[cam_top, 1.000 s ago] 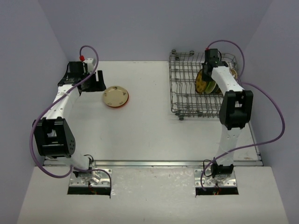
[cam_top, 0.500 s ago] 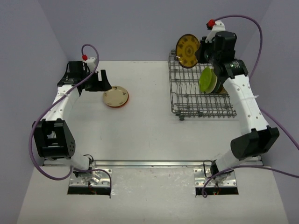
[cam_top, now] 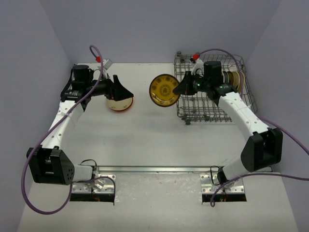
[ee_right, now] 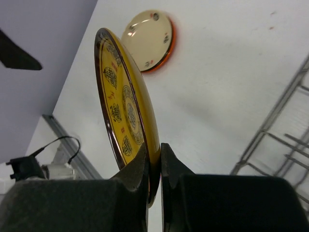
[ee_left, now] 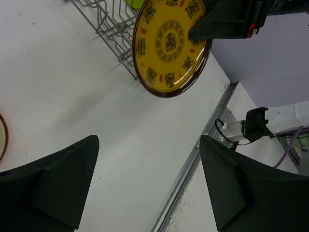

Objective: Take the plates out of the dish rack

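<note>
The yellow plate (cam_top: 164, 90) is pinched by its rim in the right hand (cam_top: 186, 88), aloft just left of the dish rack (cam_top: 203, 113); the wide-spread left hand (cam_top: 123, 92) should be closed on the free rim before release.

Two arms, left (cam_top: 60, 121) and right (cam_top: 240, 108), of white tubular links joined by boxy black joint housings (cam_top: 48, 166), are bolted to silver metal base plates (cam_top: 106, 186). A purple cable (cam_top: 22, 188) trails along each, ending at a small red connector (cam_top: 99, 59). The matte black fingers (ee_left: 53, 193) are wedge-shaped.
</note>
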Controlling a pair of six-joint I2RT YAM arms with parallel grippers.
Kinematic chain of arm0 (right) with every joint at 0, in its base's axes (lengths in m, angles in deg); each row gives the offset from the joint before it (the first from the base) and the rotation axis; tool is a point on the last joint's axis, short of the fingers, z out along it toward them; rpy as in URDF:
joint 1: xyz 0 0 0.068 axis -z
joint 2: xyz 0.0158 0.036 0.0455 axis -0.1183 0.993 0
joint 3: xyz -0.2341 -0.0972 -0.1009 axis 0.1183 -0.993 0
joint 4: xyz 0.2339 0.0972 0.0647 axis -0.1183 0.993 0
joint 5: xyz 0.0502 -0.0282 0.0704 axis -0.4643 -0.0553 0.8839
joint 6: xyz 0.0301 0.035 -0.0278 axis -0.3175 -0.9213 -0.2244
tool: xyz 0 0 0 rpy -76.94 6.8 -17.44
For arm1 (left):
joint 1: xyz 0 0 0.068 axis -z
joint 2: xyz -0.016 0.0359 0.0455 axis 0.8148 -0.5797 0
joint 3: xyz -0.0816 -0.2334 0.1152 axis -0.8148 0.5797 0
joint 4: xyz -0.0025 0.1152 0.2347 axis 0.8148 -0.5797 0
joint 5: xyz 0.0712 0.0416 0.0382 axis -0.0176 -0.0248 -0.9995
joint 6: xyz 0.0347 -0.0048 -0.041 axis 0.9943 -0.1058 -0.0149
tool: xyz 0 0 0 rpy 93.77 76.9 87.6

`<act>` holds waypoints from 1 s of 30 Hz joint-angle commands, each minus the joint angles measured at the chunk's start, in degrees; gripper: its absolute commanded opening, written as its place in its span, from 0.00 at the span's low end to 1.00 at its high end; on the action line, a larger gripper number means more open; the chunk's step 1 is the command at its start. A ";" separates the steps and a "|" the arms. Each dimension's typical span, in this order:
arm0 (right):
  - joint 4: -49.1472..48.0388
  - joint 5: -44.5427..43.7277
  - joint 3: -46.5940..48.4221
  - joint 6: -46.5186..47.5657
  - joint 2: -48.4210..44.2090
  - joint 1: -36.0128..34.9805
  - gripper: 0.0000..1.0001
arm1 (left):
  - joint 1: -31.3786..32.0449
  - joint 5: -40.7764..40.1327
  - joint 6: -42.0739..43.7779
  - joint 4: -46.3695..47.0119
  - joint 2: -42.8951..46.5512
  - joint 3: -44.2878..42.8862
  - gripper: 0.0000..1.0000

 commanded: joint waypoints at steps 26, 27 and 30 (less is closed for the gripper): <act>-4.99 9.42 4.49 -1.38 3.74 -12.16 0.00 | 8.15 -10.37 7.77 -3.60 -1.59 -1.29 0.26; -4.56 8.94 4.91 -1.28 4.00 -12.24 0.00 | 8.16 -10.28 7.78 -3.60 -1.58 -1.19 0.20; -2.83 6.60 6.20 -1.12 4.90 -12.25 0.40 | 8.07 -13.09 6.05 -2.72 -0.83 -0.58 0.00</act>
